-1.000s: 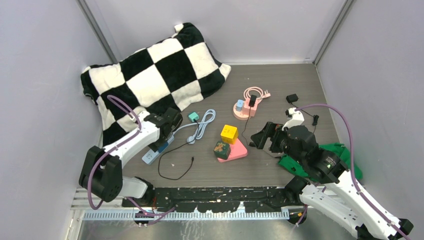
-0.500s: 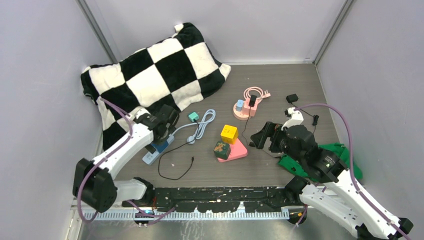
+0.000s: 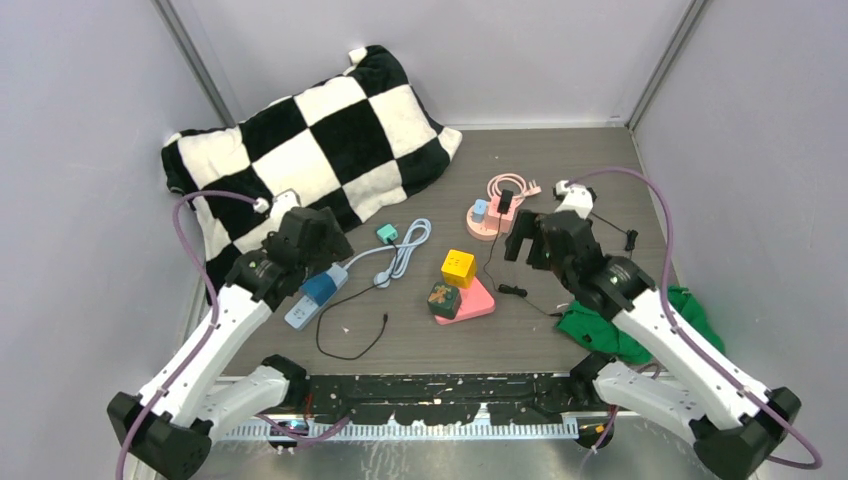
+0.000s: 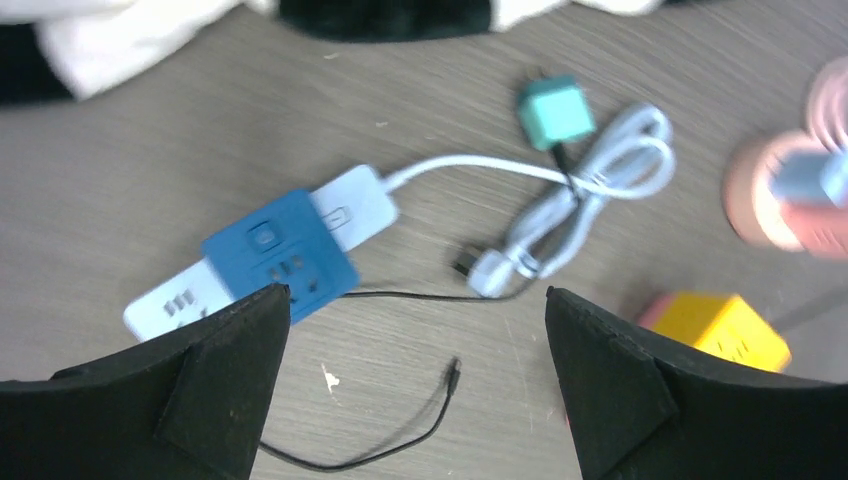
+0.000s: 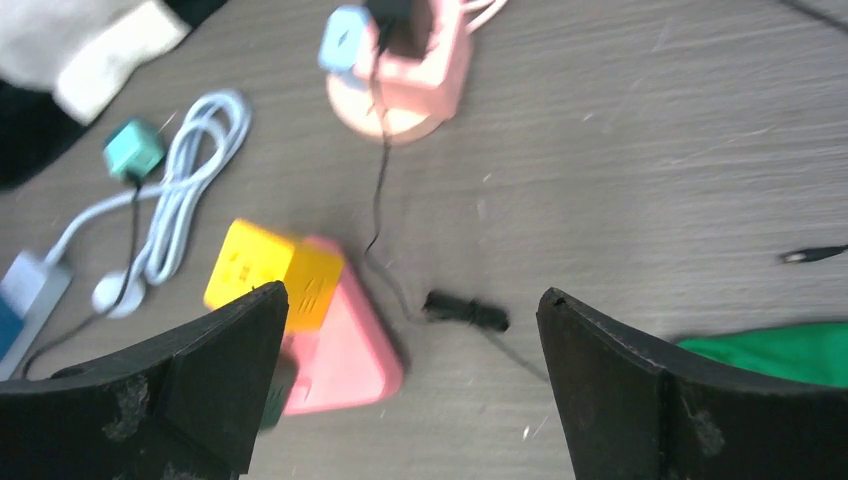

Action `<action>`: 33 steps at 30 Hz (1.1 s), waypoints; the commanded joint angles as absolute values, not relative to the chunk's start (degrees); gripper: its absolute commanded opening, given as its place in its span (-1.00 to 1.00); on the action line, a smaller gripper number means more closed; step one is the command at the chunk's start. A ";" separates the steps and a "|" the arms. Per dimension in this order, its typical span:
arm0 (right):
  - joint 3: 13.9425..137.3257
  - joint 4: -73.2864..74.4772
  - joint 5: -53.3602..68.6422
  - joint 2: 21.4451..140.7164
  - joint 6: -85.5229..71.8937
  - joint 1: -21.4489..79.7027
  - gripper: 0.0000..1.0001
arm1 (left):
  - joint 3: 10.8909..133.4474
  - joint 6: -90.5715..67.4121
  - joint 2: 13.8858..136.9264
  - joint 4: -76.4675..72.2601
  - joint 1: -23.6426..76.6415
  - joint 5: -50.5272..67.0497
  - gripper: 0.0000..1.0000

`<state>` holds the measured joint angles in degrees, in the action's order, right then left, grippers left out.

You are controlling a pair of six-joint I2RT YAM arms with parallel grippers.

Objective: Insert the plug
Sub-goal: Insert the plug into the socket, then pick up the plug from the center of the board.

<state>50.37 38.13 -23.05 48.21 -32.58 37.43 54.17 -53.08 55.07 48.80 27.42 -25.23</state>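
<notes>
Left gripper (image 4: 415, 293), wide open and empty, hovers over the blue plug (image 4: 280, 255) on the white power strip (image 4: 352, 205), which runs lower-left to upper-right. Right gripper (image 5: 412, 290), equally open and empty, stands farther off.

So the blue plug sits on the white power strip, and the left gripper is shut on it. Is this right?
Not quite. The blue plug does sit on the white power strip, but the left gripper is open and holds nothing, as the left wrist view shows.

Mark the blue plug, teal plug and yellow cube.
blue plug (image 4: 280, 255), left wrist view, centre of top face.
teal plug (image 4: 556, 112), left wrist view, middle of body.
yellow cube (image 3: 459, 262), top external view, top face.
</notes>
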 commanded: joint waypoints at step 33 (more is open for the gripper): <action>89.64 27.69 -6.89 116.49 -10.80 -8.50 0.11 | 40.00 -13.84 30.15 30.46 30.93 -11.16 0.99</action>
<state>88.01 28.38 -8.95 116.88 -15.27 -8.01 39.94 -14.90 30.70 32.88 30.52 -10.04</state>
